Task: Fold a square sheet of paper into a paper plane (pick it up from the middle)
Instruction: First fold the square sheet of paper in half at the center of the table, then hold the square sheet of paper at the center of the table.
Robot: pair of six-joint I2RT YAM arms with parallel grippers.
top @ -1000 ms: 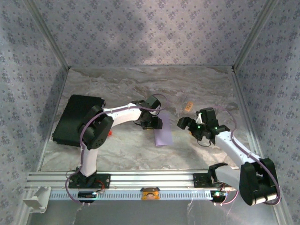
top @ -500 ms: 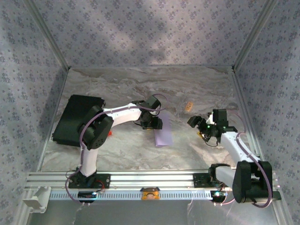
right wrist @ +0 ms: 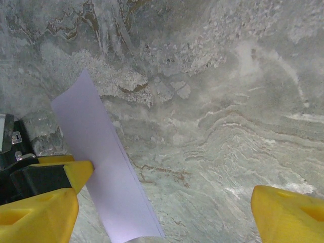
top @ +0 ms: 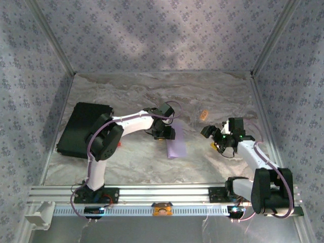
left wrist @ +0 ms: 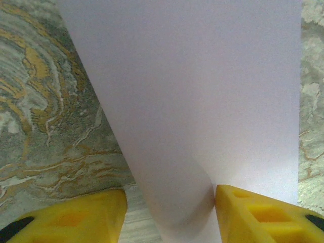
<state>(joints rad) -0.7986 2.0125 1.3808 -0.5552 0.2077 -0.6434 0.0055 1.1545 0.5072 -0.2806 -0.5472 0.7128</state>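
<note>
You will find the square sheet of paper near the middle of the marble table, folded into a long, narrow lavender strip. The left gripper sits midway along its left long edge. In the left wrist view the paper curves up between the two yellow fingers and touches only the right one, so treat this pincer as partly closed around the sheet. The right gripper hangs well apart to the right, jaws spread wide with nothing between them. A small tan block lies farther back, between the two grippers and touching neither. A black rectangular pad lies at the left, partly hidden by the left arm. A small red object shows just beside that arm.
</note>
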